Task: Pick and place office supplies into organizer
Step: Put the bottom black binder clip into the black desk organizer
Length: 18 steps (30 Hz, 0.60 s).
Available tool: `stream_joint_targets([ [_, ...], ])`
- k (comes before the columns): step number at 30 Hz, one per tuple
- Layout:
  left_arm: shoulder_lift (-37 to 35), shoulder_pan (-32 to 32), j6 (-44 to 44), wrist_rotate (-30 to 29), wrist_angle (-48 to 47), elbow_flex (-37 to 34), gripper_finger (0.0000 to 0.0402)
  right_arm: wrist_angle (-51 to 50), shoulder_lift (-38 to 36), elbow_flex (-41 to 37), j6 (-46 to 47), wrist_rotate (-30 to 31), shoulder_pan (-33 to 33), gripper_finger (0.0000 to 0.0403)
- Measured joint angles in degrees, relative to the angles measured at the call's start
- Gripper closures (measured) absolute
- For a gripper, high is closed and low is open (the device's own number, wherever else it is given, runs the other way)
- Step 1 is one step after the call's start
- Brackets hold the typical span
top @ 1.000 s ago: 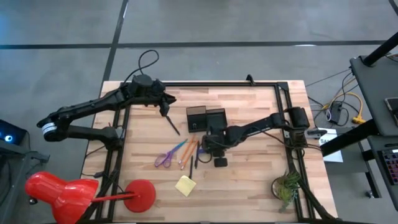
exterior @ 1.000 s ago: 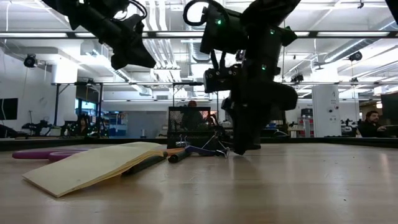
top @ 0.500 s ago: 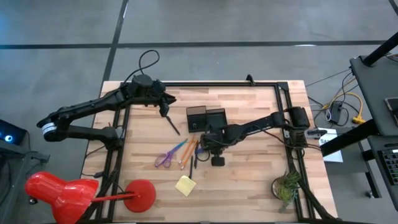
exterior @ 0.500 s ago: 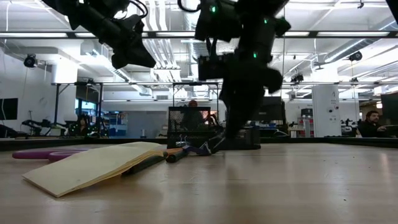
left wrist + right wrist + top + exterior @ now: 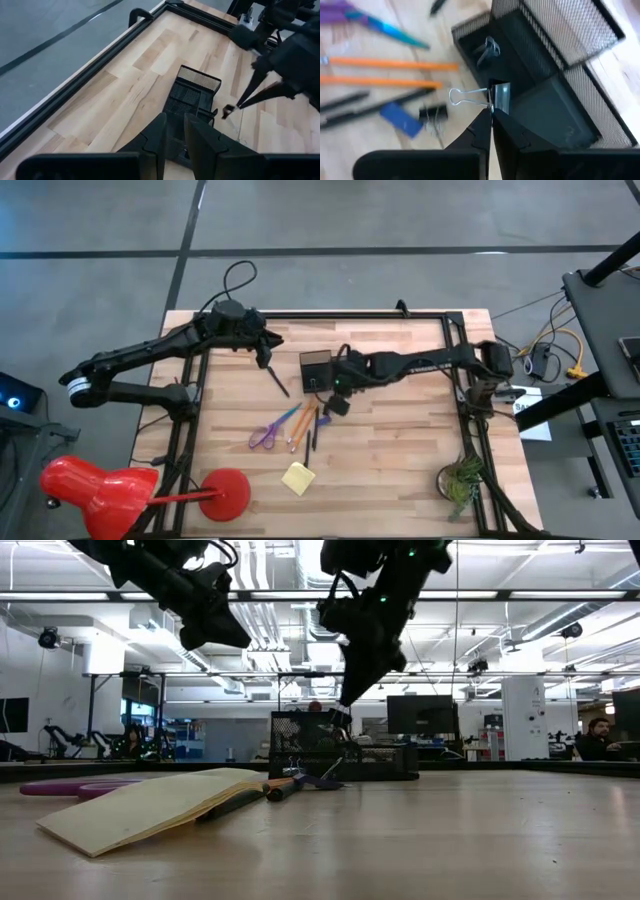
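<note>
Binder clip (image 5: 492, 98) half hidden between right gripper (image 5: 491, 116) fingers, above organizer (image 5: 555, 65)

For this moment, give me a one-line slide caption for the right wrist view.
Right hand shut on a binder clip, poised over the black mesh organizer.

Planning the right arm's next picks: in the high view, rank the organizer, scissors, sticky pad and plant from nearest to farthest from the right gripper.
1. Organizer, right beside the right gripper.
2. Scissors, toward the left arm.
3. Sticky pad, near the front edge.
4. Plant, front right corner.
</note>
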Motion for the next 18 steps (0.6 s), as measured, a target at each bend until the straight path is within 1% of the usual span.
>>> stream_joint_targets([
  [4, 0.0, 0.0, 0.0, 0.0, 0.0, 0.0, 0.035, 4.2, 2.1, 0.1, -0.2, -2.5, -2.6, 0.0395],
  [12, 0.0, 0.0, 0.0, 0.0, 0.0, 0.0, 0.035, 6.8, 5.1, 0.1, 2.5, -2.9, -4.3, 0.0395],
  [15, 0.0, 0.0, 0.7, -0.1, 0.0, 0.0, 0.035, 9.6, 5.6, 0.1, 4.5, -2.8, -4.4, 0.0395],
  [18, 0.1, 0.0, 1.3, -0.1, 0.0, 0.0, 0.035, 13.7, 5.9, 0.1, 9.0, -1.8, -4.6, 0.0394],
])
